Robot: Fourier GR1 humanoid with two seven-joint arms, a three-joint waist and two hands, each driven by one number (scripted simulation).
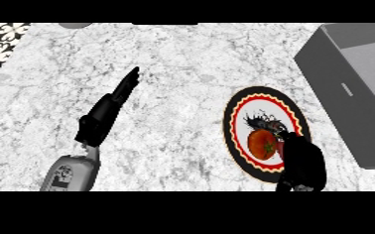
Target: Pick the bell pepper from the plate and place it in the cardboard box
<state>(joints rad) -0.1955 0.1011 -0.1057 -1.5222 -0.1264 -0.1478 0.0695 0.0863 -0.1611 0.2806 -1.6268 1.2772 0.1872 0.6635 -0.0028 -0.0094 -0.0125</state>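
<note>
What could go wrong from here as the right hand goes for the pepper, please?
The right hand covers the pepper's near side, so its fingers may close off-centre and the pepper could roll on the plate. The box's wall stands beside the plate, so a low carry might strike it.

We were in a kitchen, as far as we could judge. The counter (176, 69) had a pale marbled stone top, grey-veined, the sort fitted in a home kitchen. On it lay a round plate (236, 110) with a black rim, a red scalloped band and a dark drawing at its centre, and on the plate sat a red-orange bell pepper (261, 144). At the far left edge we saw a strip of patterned tile (10, 35).
</note>
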